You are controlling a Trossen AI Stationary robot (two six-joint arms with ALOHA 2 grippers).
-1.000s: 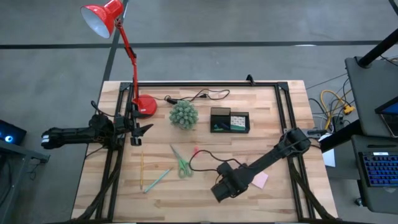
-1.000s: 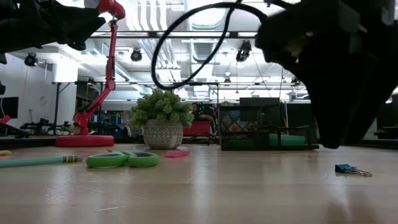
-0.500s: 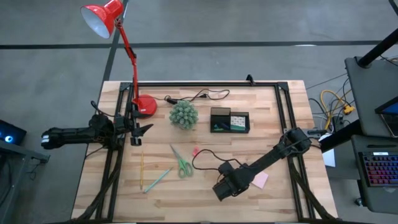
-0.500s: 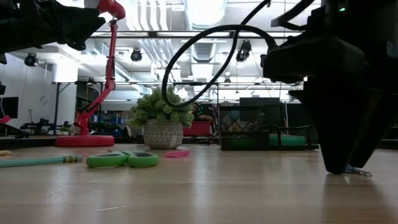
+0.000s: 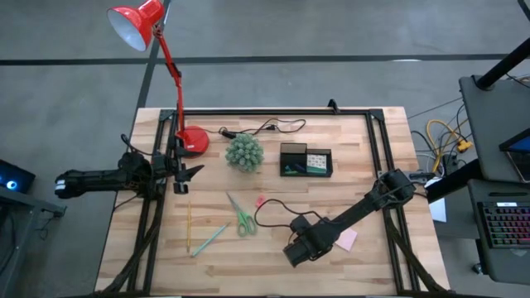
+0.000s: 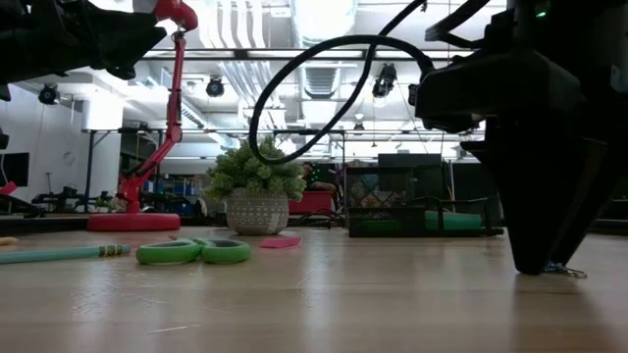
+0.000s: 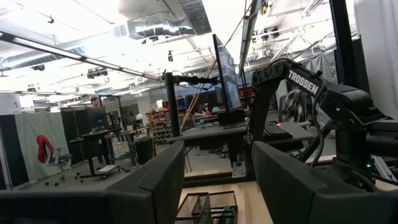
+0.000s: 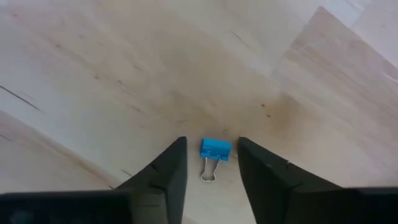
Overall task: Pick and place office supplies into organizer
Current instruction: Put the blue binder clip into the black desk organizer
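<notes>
down low, right claw (image 8: 211, 163) straddles small blue binder clip (image 8: 215, 149).

Even, diffuse light falls on the desk (image 5: 273, 257) in the high view, with only soft, short shadows beside the fuzzy plant (image 5: 245, 153) and the red lamp (image 5: 138, 24). In the low view, bright ceiling fixtures (image 6: 319, 20) blow out to white behind the plant, leaving the right pincer (image 6: 538, 263) a near-black silhouette; the desk nearest the camera is soft. The left wrist view shows glare overhead and blurred dark fingers (image 7: 155, 186). The right wrist view is slightly hazy, with a faint shadow around the blue binder clip (image 8: 214, 150).
</notes>
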